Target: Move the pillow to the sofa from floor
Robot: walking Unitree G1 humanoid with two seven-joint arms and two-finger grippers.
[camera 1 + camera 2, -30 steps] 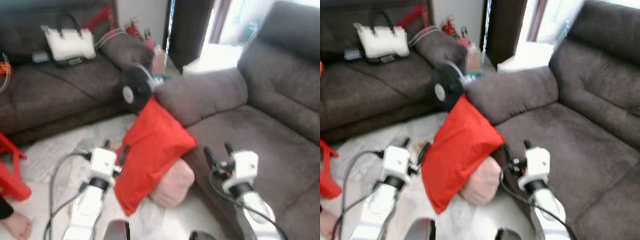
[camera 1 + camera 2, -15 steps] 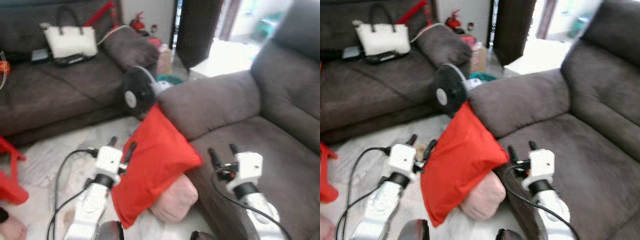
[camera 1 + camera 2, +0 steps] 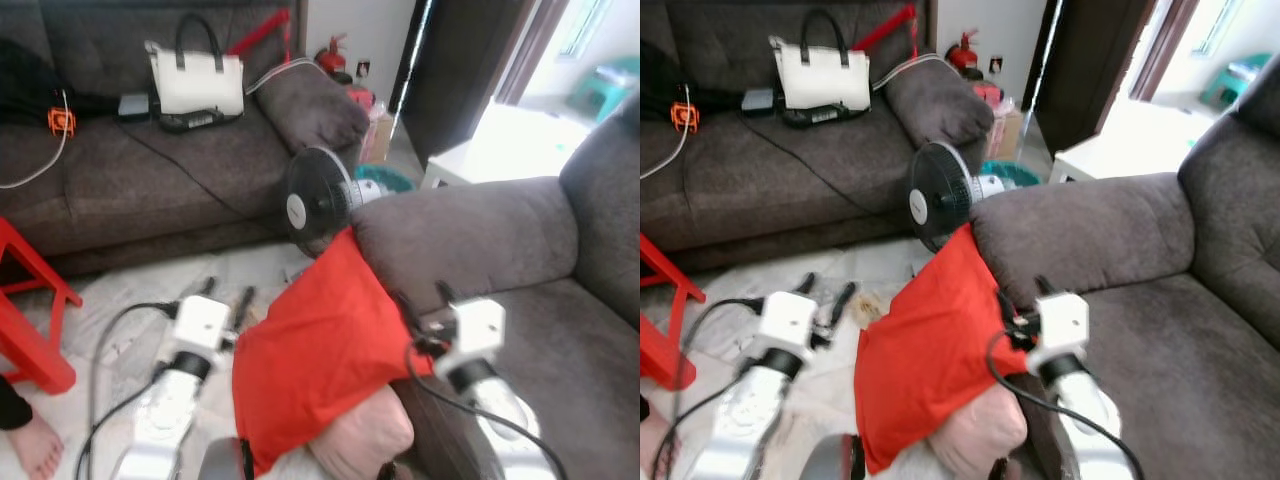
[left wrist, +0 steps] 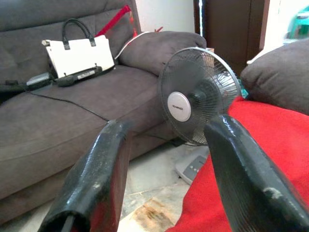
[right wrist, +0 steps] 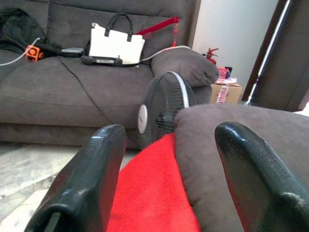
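Observation:
A red pillow [image 3: 318, 360] leans on the floor against the right sofa's armrest [image 3: 470, 235], resting on a pink cushion [image 3: 365, 445]. My left gripper [image 3: 226, 295] is open just off the pillow's left edge, over the floor. My right gripper [image 3: 422, 296] is open at the pillow's right edge, close to the armrest. In the left wrist view the open fingers [image 4: 104, 164] frame the fan [image 4: 198, 94], with the red pillow [image 4: 241, 183] beside one finger. In the right wrist view the red pillow [image 5: 154, 193] lies between the open fingers [image 5: 91, 169], next to the armrest [image 5: 227, 125].
A black table fan [image 3: 315, 200] stands on the floor behind the pillow. A second sofa [image 3: 130, 180] on the left carries a white handbag [image 3: 195, 85] and cables. A red stool [image 3: 30, 320] and a person's foot [image 3: 35, 445] are at the left edge. The right sofa's seat [image 3: 580, 340] is bare.
The camera has swung left, shifting the whole scene. The right gripper has come closer to the red pillow; it now reaches its edge by the armrest.

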